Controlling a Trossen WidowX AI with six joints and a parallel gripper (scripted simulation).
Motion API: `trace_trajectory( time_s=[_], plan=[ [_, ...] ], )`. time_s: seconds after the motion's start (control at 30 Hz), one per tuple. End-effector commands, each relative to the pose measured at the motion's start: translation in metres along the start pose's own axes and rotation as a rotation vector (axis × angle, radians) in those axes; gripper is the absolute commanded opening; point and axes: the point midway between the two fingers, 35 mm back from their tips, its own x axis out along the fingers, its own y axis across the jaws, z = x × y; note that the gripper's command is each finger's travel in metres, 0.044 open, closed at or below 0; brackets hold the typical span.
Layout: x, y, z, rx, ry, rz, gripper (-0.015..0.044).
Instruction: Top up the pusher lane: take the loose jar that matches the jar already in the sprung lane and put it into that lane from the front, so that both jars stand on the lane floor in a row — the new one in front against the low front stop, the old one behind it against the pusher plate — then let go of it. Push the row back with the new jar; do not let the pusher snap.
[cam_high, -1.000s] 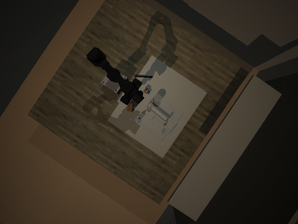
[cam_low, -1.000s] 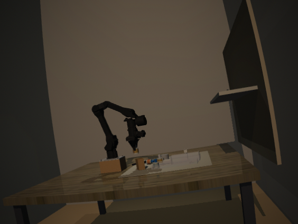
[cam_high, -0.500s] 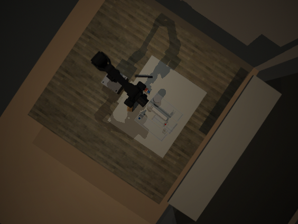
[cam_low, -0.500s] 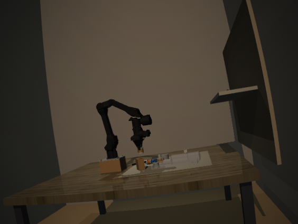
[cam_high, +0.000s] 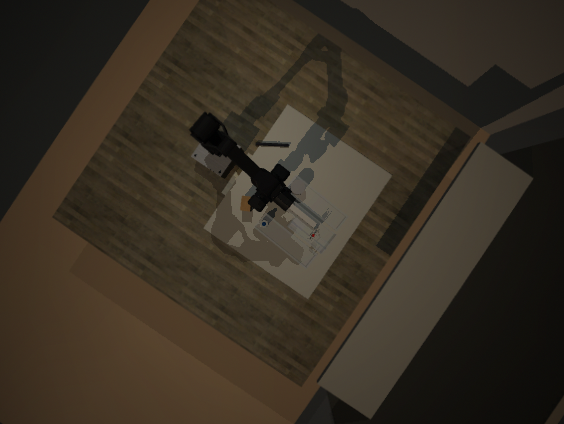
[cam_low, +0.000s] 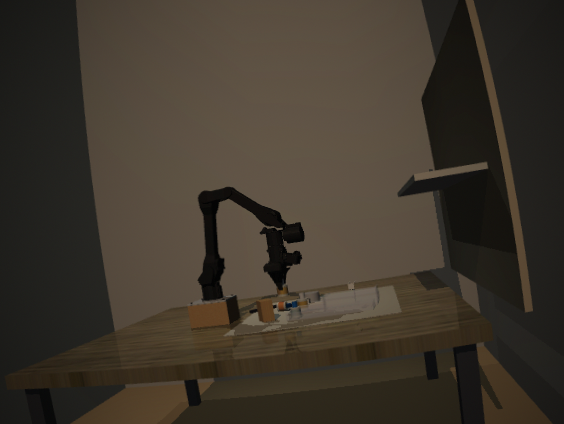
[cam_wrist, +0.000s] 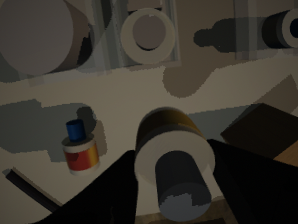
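Observation:
My gripper (cam_low: 282, 286) (cam_wrist: 170, 152) is shut on an upright jar (cam_low: 283, 291) (cam_wrist: 172, 137) with a dark grey cap, white shoulder and amber band. The jar hangs above the mat, short of the lanes. In the wrist view a clear-walled lane (cam_wrist: 170, 64) is beyond it at the top; a round jar (cam_wrist: 148, 31) with a white shoulder and greyish cap stands at its near end. The pusher plate is not clear to see. A loose jar (cam_wrist: 81, 156) with a blue cap and red-yellow label stands left of the held one. The arm hides the fingers in the top view.
A large grey cylinder (cam_wrist: 37, 37) stands left of the lane. A blue-capped jar (cam_wrist: 285, 30) (cam_high: 264, 224) is on the lane's right. A wooden block (cam_high: 245, 203) (cam_low: 266, 310) (cam_wrist: 262, 131) stands near the gripper's right. A black rod (cam_high: 273, 144) (cam_wrist: 31, 191) lies left.

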Motion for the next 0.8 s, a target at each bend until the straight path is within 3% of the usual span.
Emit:
trace_trajectory(
  time_s=[0.0,0.4,0.77],
  plan=[
    [0.007,0.003,0.016,0.013,-0.013,0.004,0.0000],
    [0.034,0.003,0.021,0.017,-0.013,0.004,0.0000],
    [0.035,0.003,0.024,0.017,-0.013,0.004,0.0000]
  ],
)
